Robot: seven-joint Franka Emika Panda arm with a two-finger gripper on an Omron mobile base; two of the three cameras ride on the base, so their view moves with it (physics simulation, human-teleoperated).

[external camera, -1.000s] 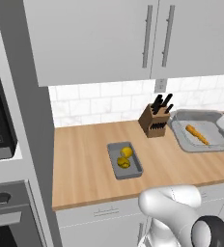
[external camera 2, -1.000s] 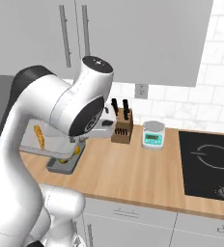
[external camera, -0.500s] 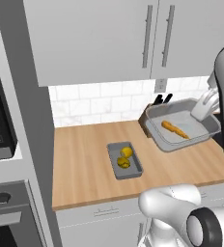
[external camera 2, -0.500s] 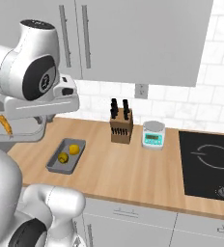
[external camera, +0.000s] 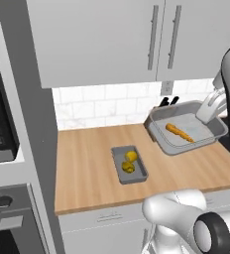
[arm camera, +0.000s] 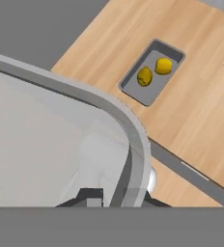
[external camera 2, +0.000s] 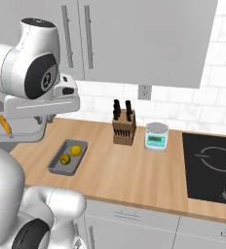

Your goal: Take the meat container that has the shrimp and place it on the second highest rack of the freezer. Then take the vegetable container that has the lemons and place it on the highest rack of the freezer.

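First half under way, nothing delivered yet. The meat container [external camera: 189,128] with the shrimp [external camera: 179,132] is up off the bench [external camera: 87,173], carried in the air above its right part, tilted a little, with the orange strip lying loose near the tray's middle. The tool [arm camera: 118,195] is pinched nearly shut on the tray's rim at one corner; in the hand view the grey wall runs right between the two dark tips. In the right base view the same tray hangs at far left, under the arm's forearm, shrimp just peeking out. The freezer and its racks I cannot see from here, so by my reckoning the base has yet to turn or drive to it. Left to do: set this tray on the second highest rack, then come back for the vegetable container [external camera: 129,164], which sits flat on the bench with the two lemons [external camera: 130,160] inside, untouched. Around: knife block [external camera 2: 123,125] and a small kitchen scale [external camera 2: 156,136] by the tiled wall, a dark cooktop [external camera 2: 213,165] to the right, wall cabinets [external camera: 137,34] overhead, ovens [external camera: 3,149] at the far left. Likely hazards: the corner grip lets the tray sag, the shrimp may slide, and the tall oven column could crowd a leftward swing.
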